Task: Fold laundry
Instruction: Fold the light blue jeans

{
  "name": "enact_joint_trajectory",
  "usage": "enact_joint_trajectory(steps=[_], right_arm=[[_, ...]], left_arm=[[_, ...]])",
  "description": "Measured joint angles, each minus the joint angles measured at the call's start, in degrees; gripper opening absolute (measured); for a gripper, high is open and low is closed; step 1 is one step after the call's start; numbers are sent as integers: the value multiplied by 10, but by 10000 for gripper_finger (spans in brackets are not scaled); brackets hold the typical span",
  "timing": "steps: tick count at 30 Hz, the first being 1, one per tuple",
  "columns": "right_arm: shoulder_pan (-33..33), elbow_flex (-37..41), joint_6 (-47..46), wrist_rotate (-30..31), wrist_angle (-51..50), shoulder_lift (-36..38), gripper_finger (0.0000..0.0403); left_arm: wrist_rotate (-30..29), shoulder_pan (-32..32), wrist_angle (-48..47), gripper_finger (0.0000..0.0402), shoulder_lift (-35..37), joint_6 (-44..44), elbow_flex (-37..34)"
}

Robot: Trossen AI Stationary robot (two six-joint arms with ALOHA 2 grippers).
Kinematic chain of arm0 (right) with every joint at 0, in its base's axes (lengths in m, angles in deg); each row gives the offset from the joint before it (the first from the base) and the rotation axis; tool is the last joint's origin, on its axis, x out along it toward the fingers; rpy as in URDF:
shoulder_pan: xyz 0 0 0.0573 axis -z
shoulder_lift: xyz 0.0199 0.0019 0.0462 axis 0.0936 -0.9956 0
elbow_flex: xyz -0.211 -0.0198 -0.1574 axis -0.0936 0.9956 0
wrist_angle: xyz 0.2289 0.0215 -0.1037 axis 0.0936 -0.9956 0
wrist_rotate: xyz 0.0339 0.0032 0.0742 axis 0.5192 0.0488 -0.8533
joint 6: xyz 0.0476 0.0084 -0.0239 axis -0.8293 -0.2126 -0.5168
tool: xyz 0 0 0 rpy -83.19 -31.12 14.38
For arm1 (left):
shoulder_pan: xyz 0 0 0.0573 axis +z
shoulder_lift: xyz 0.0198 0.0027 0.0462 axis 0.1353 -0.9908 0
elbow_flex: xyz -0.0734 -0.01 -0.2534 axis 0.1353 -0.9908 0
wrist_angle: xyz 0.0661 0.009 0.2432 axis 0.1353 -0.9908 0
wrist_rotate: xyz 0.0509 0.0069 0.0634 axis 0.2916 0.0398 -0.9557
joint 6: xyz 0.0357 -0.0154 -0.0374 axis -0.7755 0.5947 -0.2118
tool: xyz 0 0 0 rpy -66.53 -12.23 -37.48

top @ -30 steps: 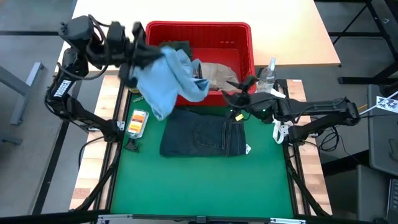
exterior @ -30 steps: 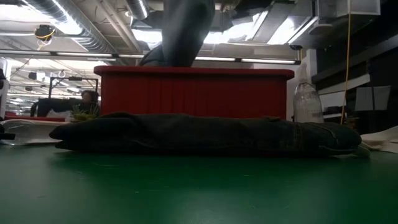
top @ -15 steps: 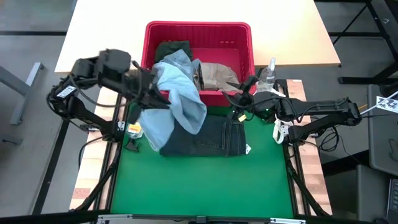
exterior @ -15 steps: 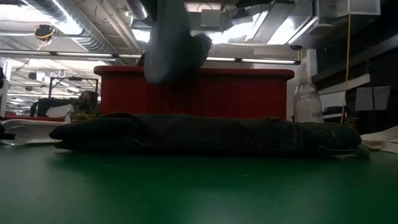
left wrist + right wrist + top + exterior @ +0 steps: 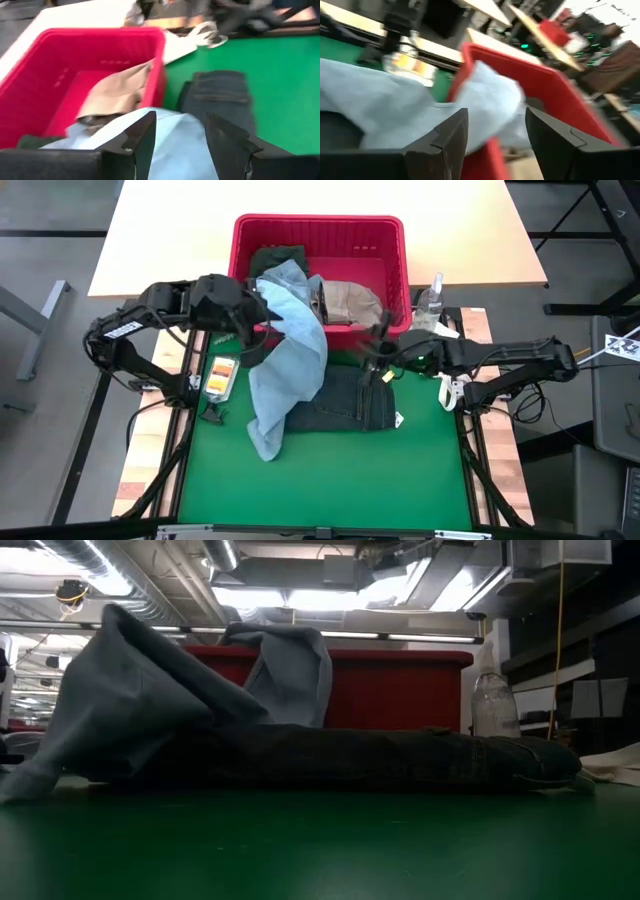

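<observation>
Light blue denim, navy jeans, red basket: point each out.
light blue denim [image 5: 290,355], high view, middle of the draped cloth.
navy jeans [image 5: 352,402], high view, bare folded panel.
red basket [image 5: 320,222], high view, far rim.

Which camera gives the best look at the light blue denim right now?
The high view: the light blue denim shows whole, draped from the red basket rim over the dark jeans onto the mat. The low view shows its humped side; both wrist views catch only nearby patches.
</observation>
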Motion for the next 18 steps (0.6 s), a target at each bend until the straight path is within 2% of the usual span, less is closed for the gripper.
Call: enact_joint_trajectory(steps=[5,18], right_arm=[[0,0,-74,-51,-8,-55,200],[-1,1,-234,-22,-2,-192,200]], left_arm=[[-5,33,-8,164,0,-9,-9],[-4,68,-10,164,0,-10,-76]])
